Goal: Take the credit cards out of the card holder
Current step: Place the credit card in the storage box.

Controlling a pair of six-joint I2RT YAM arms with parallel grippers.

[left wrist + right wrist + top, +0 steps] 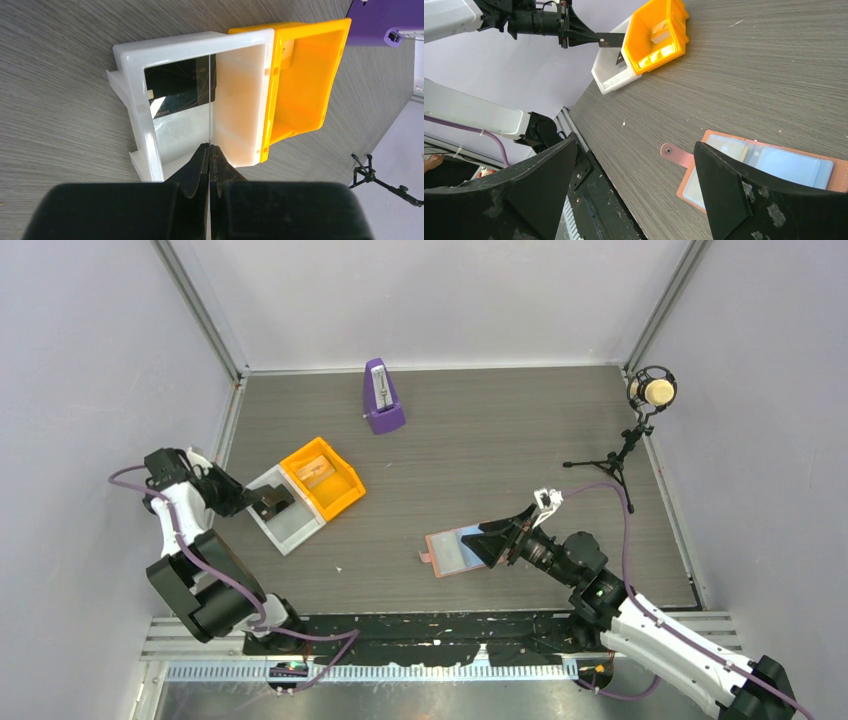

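The fingers (724, 195) of the right gripper (635, 147) are spread wide, and nothing is held between them. They are held well above the card holder (774, 162), which lies opened flat on the table (450, 440) near the middle of the near edge, its blue-grey inner faces turned up. The holder is not touched. No dark card is made out in the pockets that show, though part is hidden by a finger.

Farther off, toward the left edge, the left gripper (209, 149) is clamped on a credit card (610, 39), held above the white bin (132, 100). A second credit card (180, 87) lies flat on that bin's floor. The orange bin (348, 490) is set against the white bin's far side. Beyond, a purple metronome (383, 397) stands near the far edge and a microphone (655, 392) at the far right corner.

The step in hand is judged to be the depositing of a drawn card. The next move calls for the left fingers to be parted while the card is squarely over the bin's opening, so that it drops beside the one lying there. The holder's pockets would then need to be checked for more.

The left arm is folded by the left edge, elbow raised, forearm turned toward the bins. The right arm is stretched from the near right corner toward the table's middle, wrist nearly level.
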